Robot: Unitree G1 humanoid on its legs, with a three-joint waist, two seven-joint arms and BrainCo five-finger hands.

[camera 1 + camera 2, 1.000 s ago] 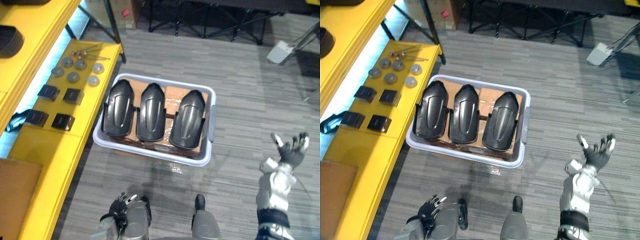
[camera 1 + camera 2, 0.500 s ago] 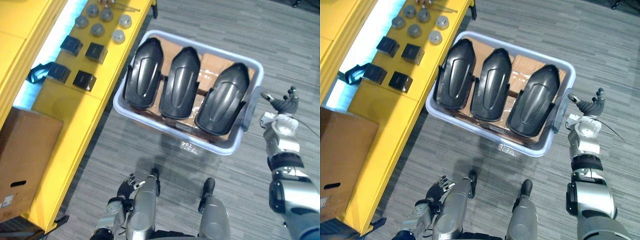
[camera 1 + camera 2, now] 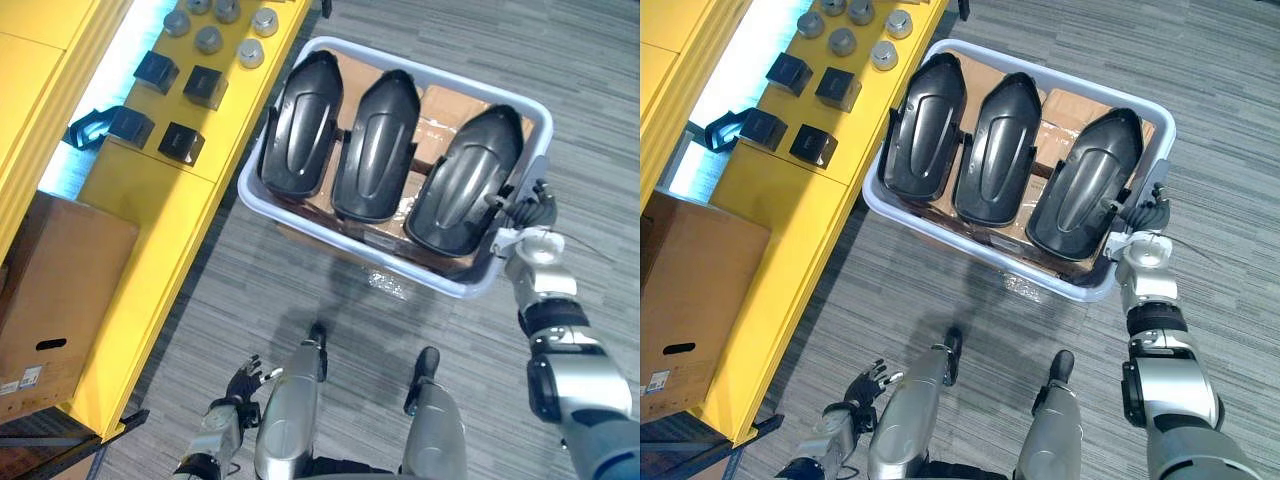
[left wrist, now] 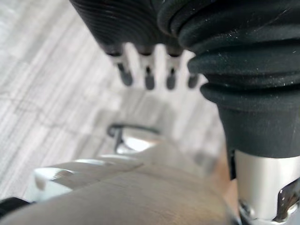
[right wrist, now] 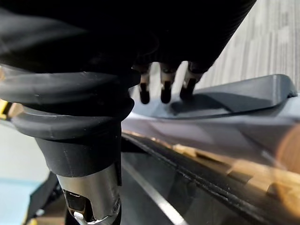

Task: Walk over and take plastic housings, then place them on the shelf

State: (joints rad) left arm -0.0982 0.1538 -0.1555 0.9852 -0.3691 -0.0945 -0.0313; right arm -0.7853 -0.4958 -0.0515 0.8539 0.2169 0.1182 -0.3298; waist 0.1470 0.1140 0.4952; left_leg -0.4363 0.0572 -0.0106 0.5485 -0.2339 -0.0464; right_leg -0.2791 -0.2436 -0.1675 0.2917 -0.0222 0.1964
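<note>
Three black plastic housings lie side by side in a pale lavender tub [image 3: 352, 262] on the floor: one on the left [image 3: 302, 125], one in the middle [image 3: 374, 146], one on the right [image 3: 462, 180]. My right hand [image 3: 531, 215] is at the tub's right end, its fingers [image 5: 162, 87] straight over the grey handle [image 5: 243, 92] and rim. My left hand [image 3: 240, 385] hangs low by my side with its fingers [image 4: 148, 78] relaxed over the floor, holding nothing. The yellow shelf [image 3: 150, 215] runs along the left.
On the shelf lie several black square blocks [image 3: 182, 142], several grey round caps [image 3: 208, 39] and a black bracket [image 3: 88, 128]. A cardboard box [image 3: 55, 300] sits at the shelf's near end. Cardboard [image 3: 1077, 110] lines the tub under the housings. Grey carpet surrounds the tub.
The view has shifted closer to the tub. My right hand has moved left and down from open floor to the tub's right handle. The left hand has stayed low.
</note>
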